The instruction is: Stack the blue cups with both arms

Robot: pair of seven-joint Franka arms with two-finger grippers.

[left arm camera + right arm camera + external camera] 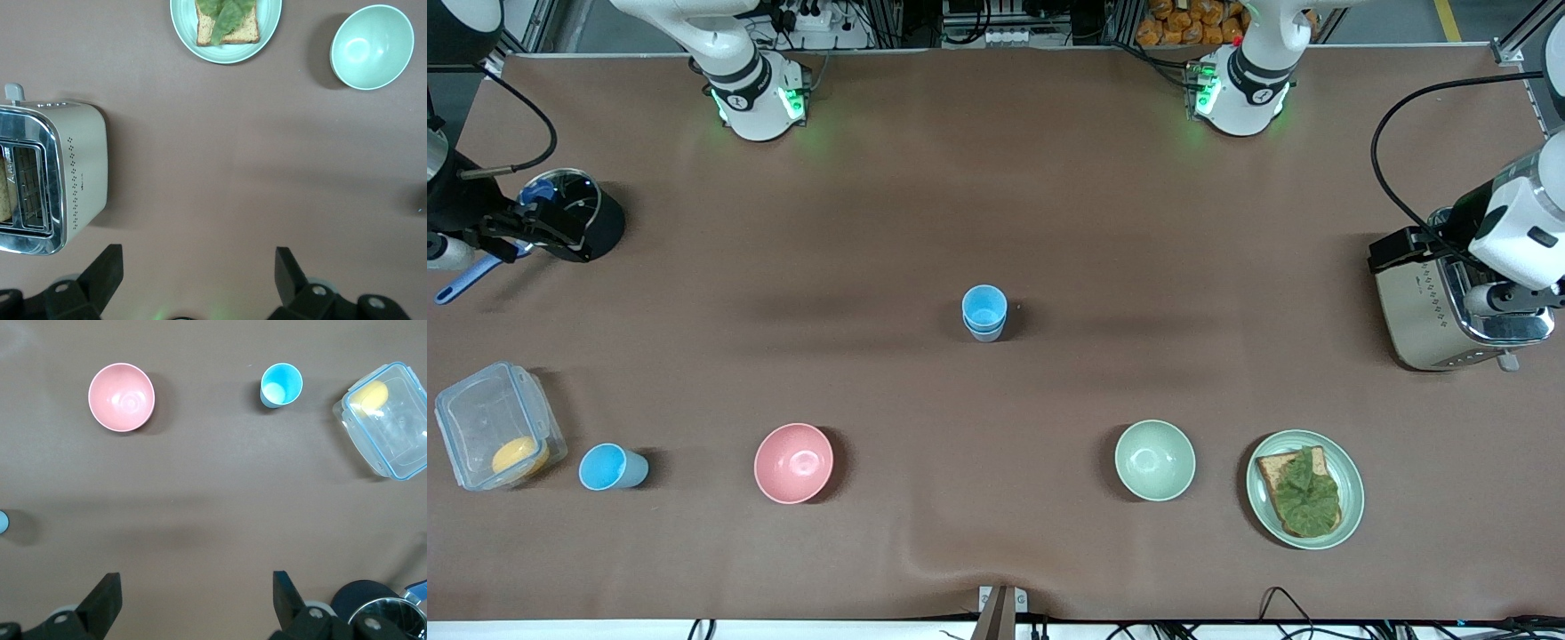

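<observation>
Two blue cups (984, 313) stand nested in one another at the middle of the table; a sliver of them shows at the edge of the right wrist view (3, 521). A third blue cup (611, 467) stands alone beside the clear container, toward the right arm's end; it also shows in the right wrist view (281, 385). My right gripper (534, 227) hangs open and empty (197, 600) over the table beside the black pot. My left gripper (1507, 307) hangs open and empty (197, 273) beside the toaster.
A pink bowl (793, 462), a pale green bowl (1154, 460) and a plate (1352, 484) with toast and lettuce lie near the front camera. A clear container (494, 427) holds a yellow thing. A black pot (596, 218) and a toaster (1423, 307) stand at the table's ends.
</observation>
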